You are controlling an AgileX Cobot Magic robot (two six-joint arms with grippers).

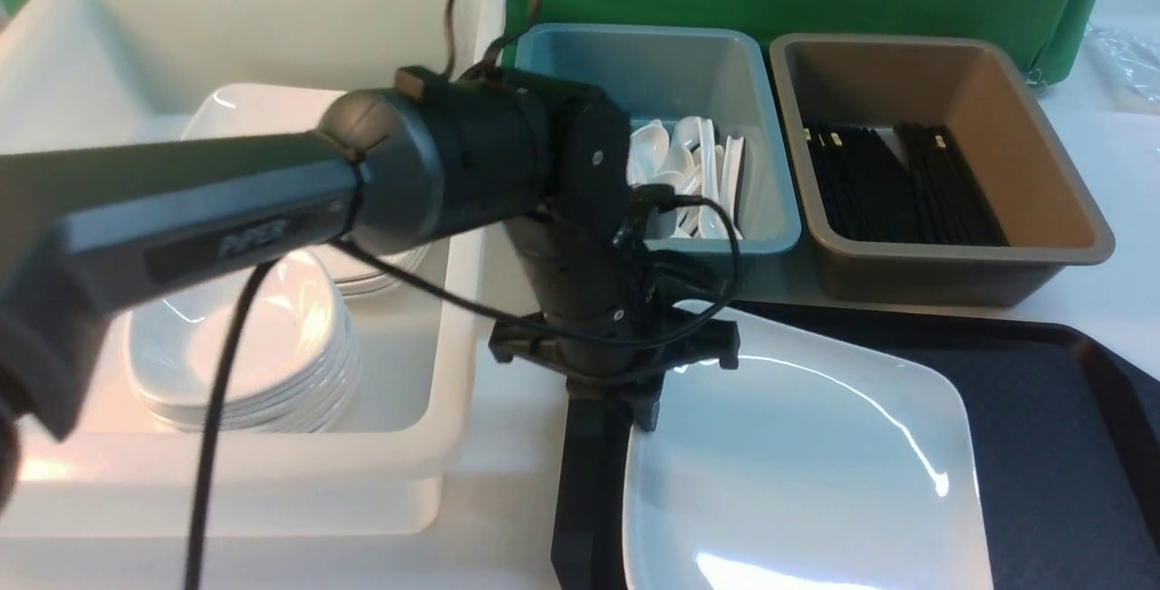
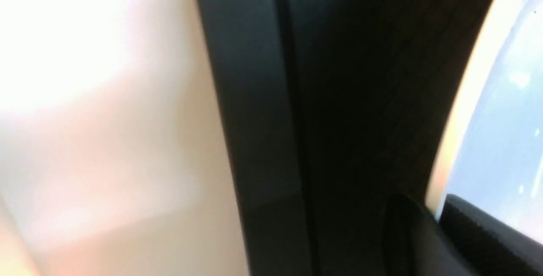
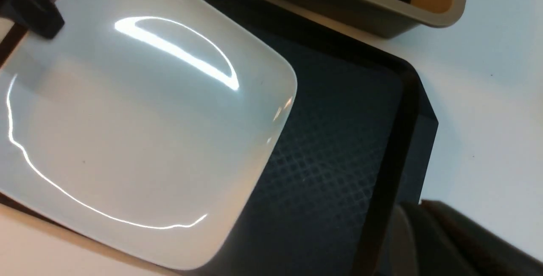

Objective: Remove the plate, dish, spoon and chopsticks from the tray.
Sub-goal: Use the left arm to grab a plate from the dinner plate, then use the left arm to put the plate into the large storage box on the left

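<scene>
Glossy and white, the rounded-square plate point(image 1: 797, 472) fills the lower right of the front view, over the black plastic tray point(image 1: 1051, 418) with its raised rim and finely textured surface. The dark, blocky left gripper point(image 1: 645, 409) is closed at the plate's smooth edge. The right gripper point(image 3: 418, 221), at the right wrist view's lower right, is closed, its fingers pressed together.

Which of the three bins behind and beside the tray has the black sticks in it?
The brown bin, the right-hand one in the front view; the teal bin has white spoons, the big white bin white dishes.
</scene>
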